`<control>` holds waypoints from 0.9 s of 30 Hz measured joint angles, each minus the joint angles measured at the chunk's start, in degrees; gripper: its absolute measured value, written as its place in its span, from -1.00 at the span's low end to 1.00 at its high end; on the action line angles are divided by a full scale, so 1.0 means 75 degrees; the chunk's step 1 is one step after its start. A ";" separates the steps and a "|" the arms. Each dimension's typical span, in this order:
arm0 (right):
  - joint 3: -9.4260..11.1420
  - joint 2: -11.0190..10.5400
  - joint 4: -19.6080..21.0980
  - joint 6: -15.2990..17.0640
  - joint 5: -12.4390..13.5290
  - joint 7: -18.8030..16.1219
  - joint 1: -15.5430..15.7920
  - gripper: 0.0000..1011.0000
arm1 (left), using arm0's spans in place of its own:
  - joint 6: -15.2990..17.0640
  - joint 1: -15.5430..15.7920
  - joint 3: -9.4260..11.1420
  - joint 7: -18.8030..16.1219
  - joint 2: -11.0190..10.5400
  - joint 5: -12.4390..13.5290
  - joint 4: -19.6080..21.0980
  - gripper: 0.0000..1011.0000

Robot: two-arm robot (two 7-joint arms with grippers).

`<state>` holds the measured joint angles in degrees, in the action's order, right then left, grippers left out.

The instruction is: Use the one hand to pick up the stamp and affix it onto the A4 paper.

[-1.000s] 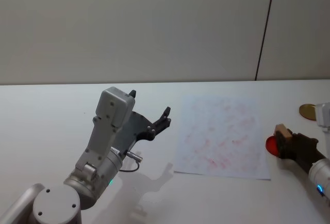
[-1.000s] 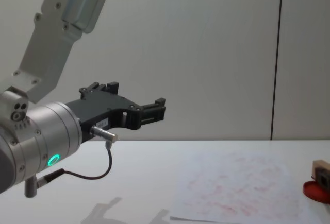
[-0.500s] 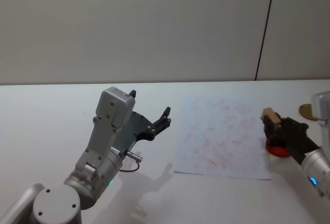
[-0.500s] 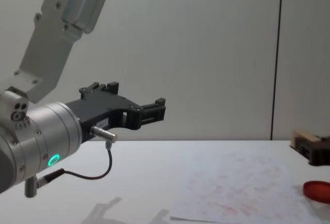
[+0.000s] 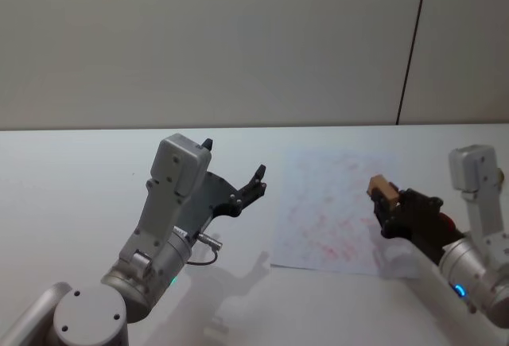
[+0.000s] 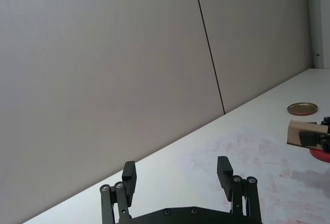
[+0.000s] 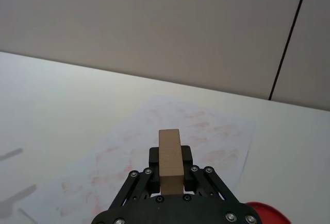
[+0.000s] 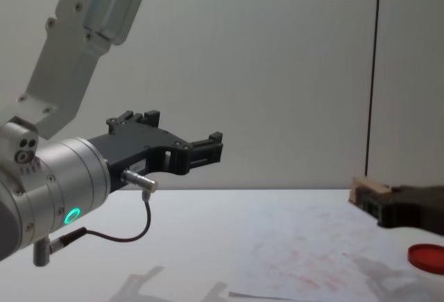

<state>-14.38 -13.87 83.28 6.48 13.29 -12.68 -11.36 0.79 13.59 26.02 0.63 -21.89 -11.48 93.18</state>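
Note:
A small tan wooden stamp (image 5: 382,188) sticks out of my right gripper (image 5: 387,207), which is shut on it. The gripper holds it in the air above the right part of the A4 paper (image 5: 326,211), a white sheet with faint red smudges lying flat on the table. From the right wrist, the stamp (image 7: 170,156) stands between the black fingers with the paper (image 7: 206,126) beyond it. In the chest view the stamp (image 8: 365,190) hovers clear of the paper (image 8: 305,246). My left gripper (image 5: 232,160) stays open and raised left of the sheet, holding nothing.
A flat round red ink pad (image 8: 427,257) lies on the white table just right of the paper, below my right arm. A round gold lid (image 6: 302,108) sits farther back on the right. A pale wall runs behind the table.
My right gripper has lifted the stamp off the red ink pad and carried it left, over the paper's right part. The left arm has not moved.

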 joint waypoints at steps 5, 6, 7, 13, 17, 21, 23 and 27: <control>-0.0093 0.0043 0.0012 0.0181 -0.0098 -0.0014 0.0069 -0.56 | 0.0000 -0.0001 0.0000 0.0000 0.0000 0.0000 0.0000 0.96; -0.0102 0.0045 0.0012 0.0201 -0.0109 -0.0015 0.0078 -0.56 | 0.0000 -0.0001 0.0000 0.0000 0.0000 0.0000 0.0000 0.96; -0.0110 0.0047 0.0012 0.0221 -0.0121 -0.0015 0.0086 -0.56 | 0.0000 0.0000 0.0000 0.0000 0.0000 0.0000 0.0000 0.96; -0.0159 0.0057 -0.0043 0.0354 -0.0214 0.0001 0.0151 -0.56 | 0.0000 0.0000 0.0000 0.0000 0.0000 0.0000 0.0000 0.96; -0.0177 0.0051 -0.0100 0.0419 -0.0276 0.0022 0.0182 -0.56 | 0.0000 0.0000 0.0000 0.0000 0.0000 0.0000 0.0000 0.96; -0.0188 0.0039 -0.0169 0.0493 -0.0347 0.0039 0.0215 -0.56 | 0.0000 0.0000 0.0000 0.0000 0.0000 0.0000 0.0000 0.96; -0.0191 0.0034 -0.0194 0.0520 -0.0369 0.0041 0.0226 -0.56 | 0.0000 0.0000 0.0000 0.0000 0.0000 0.0000 0.0000 0.96; -0.0194 0.0021 -0.0239 0.0578 -0.0404 0.0042 0.0241 -0.56 | 0.0000 0.0000 0.0000 0.0000 0.0000 0.0000 0.0000 0.96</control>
<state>-15.83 -13.71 81.49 10.82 10.26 -12.36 -9.56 0.79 13.59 26.03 0.63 -21.89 -11.48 93.18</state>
